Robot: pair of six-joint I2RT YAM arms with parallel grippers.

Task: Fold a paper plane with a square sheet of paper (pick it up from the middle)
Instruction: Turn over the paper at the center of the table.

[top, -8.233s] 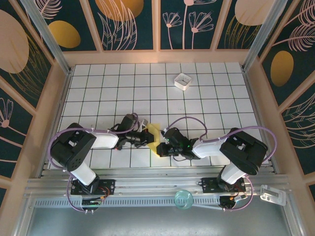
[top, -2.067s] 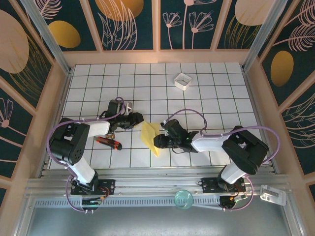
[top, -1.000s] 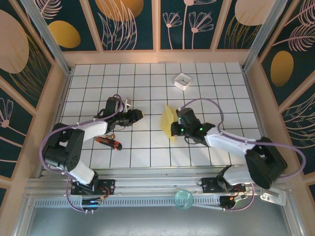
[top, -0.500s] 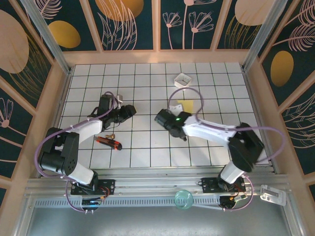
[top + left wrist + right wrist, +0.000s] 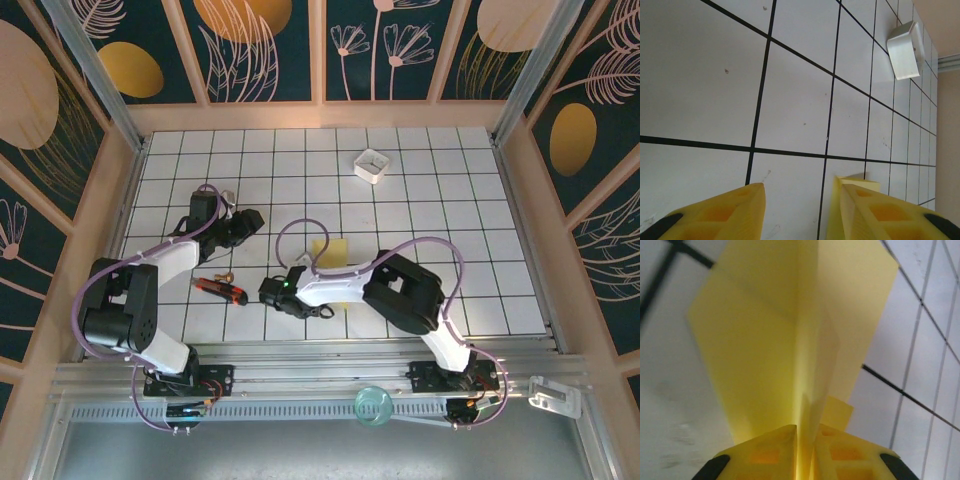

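Two claws are at work and only one is loaded. My right claw (image 5: 805,432) is pinched almost shut on the paper plane (image 5: 775,340). Its yellow fingers squeeze the central ridge from below, and the wings spread to either side. My left claw (image 5: 800,200) stands open with nothing in it, only bare tile of the bench (image 5: 790,100) between its fingers.

From overhead, the plane shows as a small yellow patch near the middle of the bench, just on the far side of my right forearm, which reaches across to the left. The left claw sits well apart from the plane, off to the left. A small red-and-black tool (image 5: 222,290) lies nearer the front edge, and a white box (image 5: 371,165) sits toward the back.

I judge the folding done and the step in hand to be delivering the plane. To do it well, I would hold the pinch low on the ridge so the wings are not crushed. I would bring the plane level before parting the fingers, with the left claw well clear.

The right wrist view gives what overhead cannot: the ridge seated between the fingers, and the creases. Overhead gives the plane's place among the tool, the box and the other arm. Neither view tells me whether the plane touches the bench.
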